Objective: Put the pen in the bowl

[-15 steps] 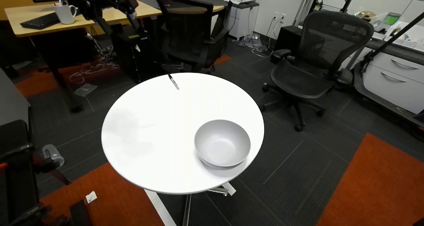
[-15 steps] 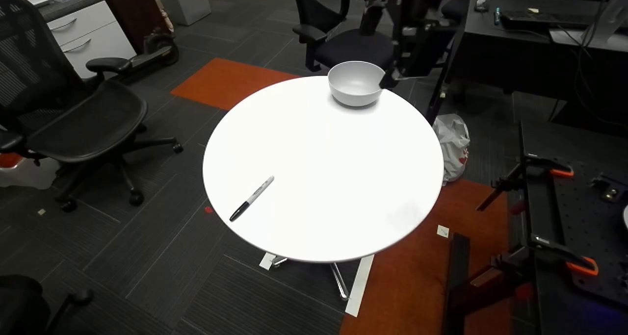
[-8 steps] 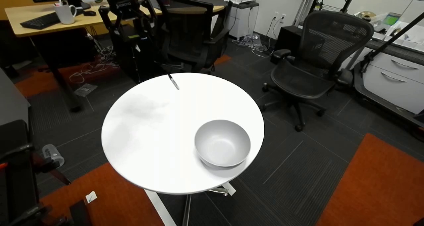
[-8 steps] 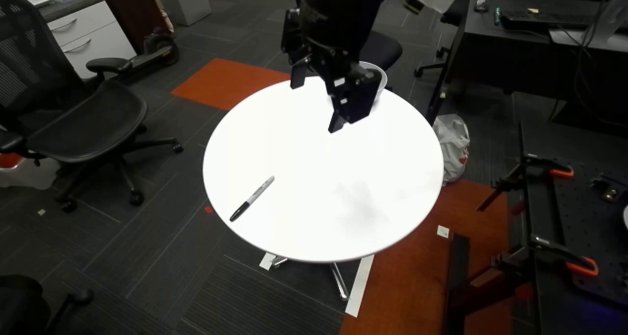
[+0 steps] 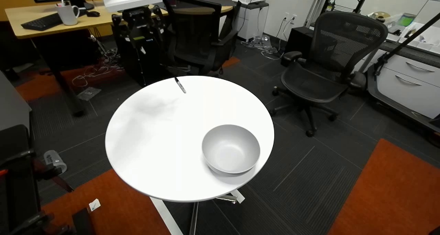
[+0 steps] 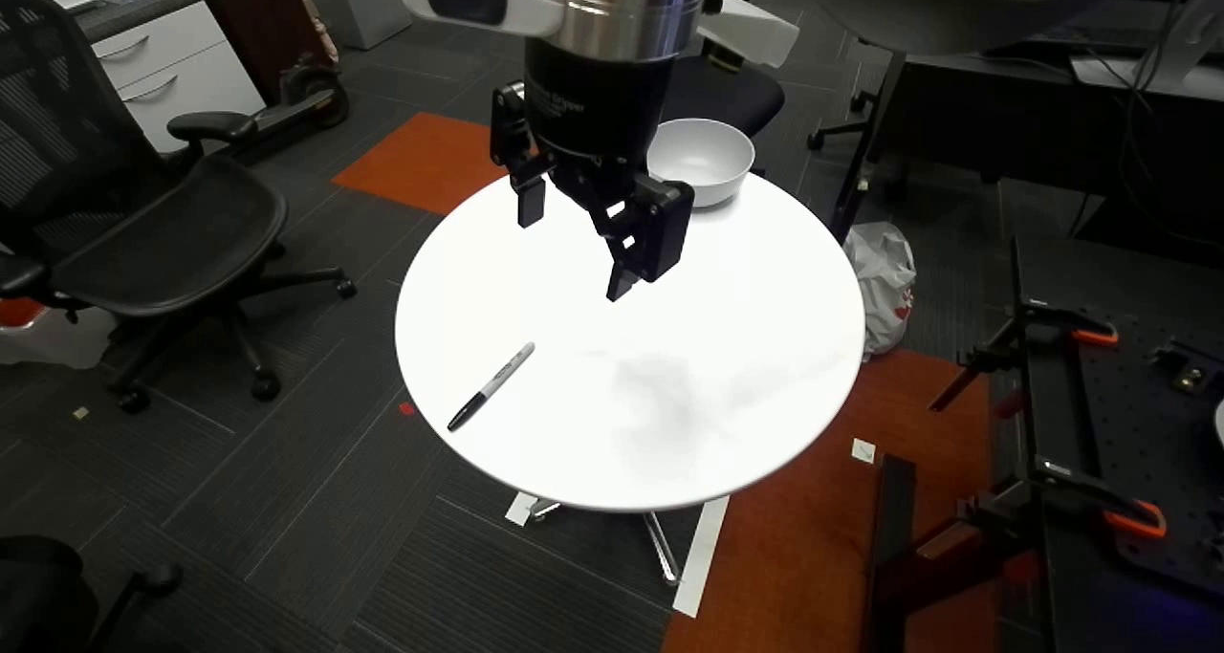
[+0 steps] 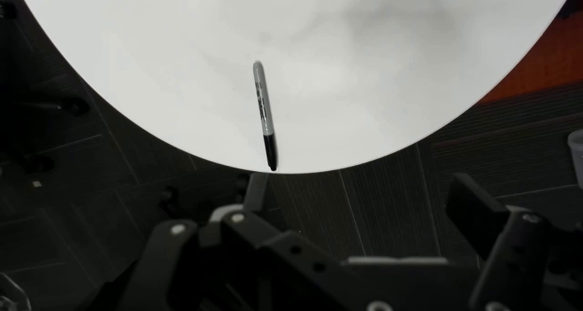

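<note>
The pen, a grey marker with a black cap, lies near the rim of the round white table in both exterior views [image 5: 180,85] [image 6: 491,386] and the wrist view [image 7: 264,108]. Its cap points to the table edge. The light grey bowl [image 5: 231,149] stands upright near the opposite rim; it also shows partly behind my gripper in an exterior view [image 6: 706,156]. It is out of the wrist view. My gripper [image 6: 576,247] is open and empty, fingers down, above the table and apart from the pen. In the wrist view both fingers [image 7: 364,199] are wide apart.
The white table [image 5: 154,152] has a bare round edge. Black office chairs [image 5: 330,56] [image 6: 143,185] stand around it. A desk [image 5: 99,16] with a white mug [image 5: 68,14] is behind. A black bench with orange clamps [image 6: 1138,519] stands to the side.
My gripper has swung from higher up to above the table, nearer the pen, and now points down. The pen and bowl have not moved.
</note>
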